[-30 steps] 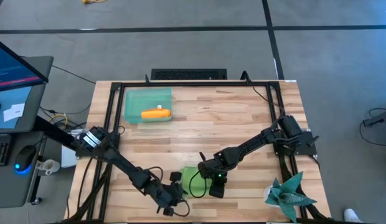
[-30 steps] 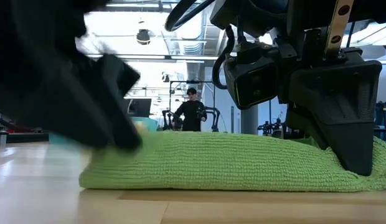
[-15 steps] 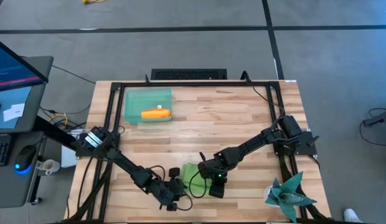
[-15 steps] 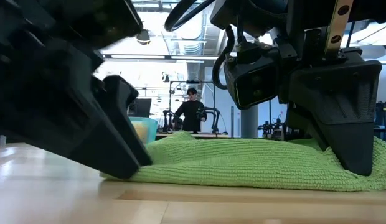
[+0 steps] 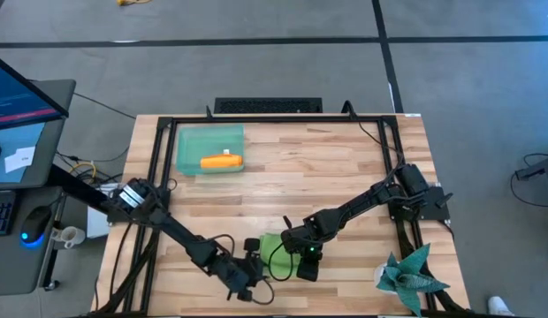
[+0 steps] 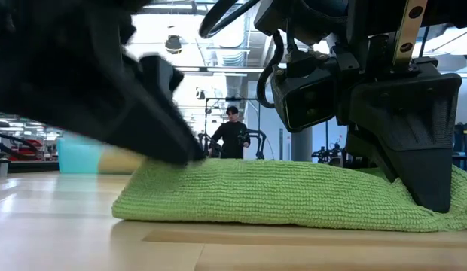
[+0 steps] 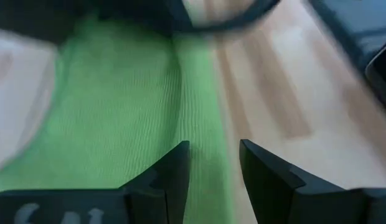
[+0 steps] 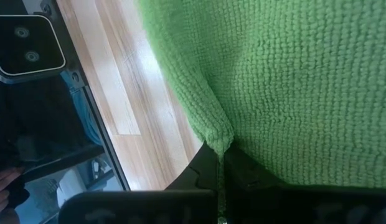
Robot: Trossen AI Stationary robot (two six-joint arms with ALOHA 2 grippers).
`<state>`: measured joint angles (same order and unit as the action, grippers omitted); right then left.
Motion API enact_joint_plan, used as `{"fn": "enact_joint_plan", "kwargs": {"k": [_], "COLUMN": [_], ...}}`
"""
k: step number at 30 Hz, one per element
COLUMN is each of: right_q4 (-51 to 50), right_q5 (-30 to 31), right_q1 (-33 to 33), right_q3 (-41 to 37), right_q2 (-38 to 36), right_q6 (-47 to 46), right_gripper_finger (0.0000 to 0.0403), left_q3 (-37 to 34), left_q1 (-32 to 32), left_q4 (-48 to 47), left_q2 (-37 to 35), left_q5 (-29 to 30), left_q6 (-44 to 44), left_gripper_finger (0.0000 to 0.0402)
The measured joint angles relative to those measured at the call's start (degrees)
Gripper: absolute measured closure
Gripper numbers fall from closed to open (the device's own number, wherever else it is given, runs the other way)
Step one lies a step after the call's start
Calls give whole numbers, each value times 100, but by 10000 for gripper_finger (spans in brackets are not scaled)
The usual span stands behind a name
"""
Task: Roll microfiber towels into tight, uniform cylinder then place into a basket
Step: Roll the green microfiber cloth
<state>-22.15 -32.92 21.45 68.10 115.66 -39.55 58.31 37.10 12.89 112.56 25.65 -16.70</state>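
The lime green towel [image 5: 276, 247] lies bunched flat on the wood near the table's front edge, between my two grippers. My right gripper [image 5: 306, 265] is shut on its right end. My left gripper [image 5: 259, 268] stands open over the towel's left end [image 6: 143, 188], its two fingers [image 7: 174, 180] apart above the towel's edge and the bare wood. At the far left, the teal basket [image 5: 181, 146] holds the rolled orange towel [image 5: 221, 162]. My left gripper's dark finger [image 6: 177, 139] overlaps the towel's left end from above in the low view; I cannot tell whether it touches the cloth. My right gripper pinches a gathered fold at the towel's edge [image 8: 216, 140] between its two fingers. They slant down from above. Its finger [image 6: 422, 169] stands on the towel's right end, which lies on the table.
A spiky teal star-shaped object [image 5: 411, 274] sits at the table's front right corner. Black frame rails [image 5: 159, 177] run along the table's sides. A monitor and desk stand left of the table. A person [image 6: 232, 135] stands far behind in the room.
My left gripper has moved toward the towel's left end, dipping to the table in front of it and then rising over it. The towel's left end has shifted a little toward the right; its right end has stayed where it was.
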Motion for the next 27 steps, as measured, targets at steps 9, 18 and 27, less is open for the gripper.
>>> {"fn": "enact_joint_plan", "kwargs": {"k": [9,18,27], "right_q4": [2,15,57], "right_q5": [-1,17,87], "right_q1": [0,31,97], "right_q3": [2,0,11], "right_q2": [0,7,-7], "right_q6": [6,47,-153], "right_gripper_finger": [384,346,261], "left_q3": [-220,-184,-184], "left_q1": [-297,-238,-225], "left_q4": [-57,-138,-172], "left_q2": [170,174,178], "left_q5": [-391,-442,-423], "left_q6": [-605,-832,-983], "left_gripper_finger": [269,269,269]}}
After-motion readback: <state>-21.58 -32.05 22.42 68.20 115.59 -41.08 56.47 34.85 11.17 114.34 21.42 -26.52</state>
